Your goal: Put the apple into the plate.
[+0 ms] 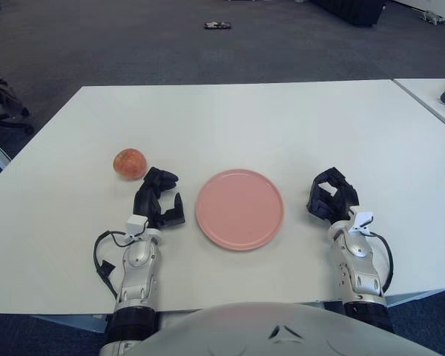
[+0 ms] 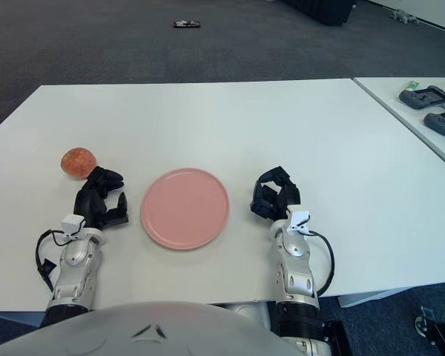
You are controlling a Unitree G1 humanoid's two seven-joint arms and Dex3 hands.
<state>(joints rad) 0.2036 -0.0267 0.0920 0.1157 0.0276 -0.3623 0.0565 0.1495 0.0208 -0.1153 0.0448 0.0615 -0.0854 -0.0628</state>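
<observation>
Apple [image 1: 130,163] lies on the white counter [image 1: 282,119], left of the pink plate [image 1: 239,209] and clear of it; plate carries nothing. Left hand [image 1: 157,200] sits between apple and plate, near the plate's left rim. Its fingers [image 1: 163,178] are spread and hold nothing; the backs of the upper fingers are close to the apple's lower right side, though whether they touch it cannot be told from either eye view. Right hand [image 1: 331,196] shows right of the plate, apart from its rim, fingers loosely curled and grasping nothing. Both forearms extend from the near edge of the counter. A second counter [image 2: 423,111] stands to the right with dark devices [image 2: 430,96] on it. A small dark object [image 1: 217,25] lies on the grey carpet floor [image 1: 133,44] beyond the far edge
</observation>
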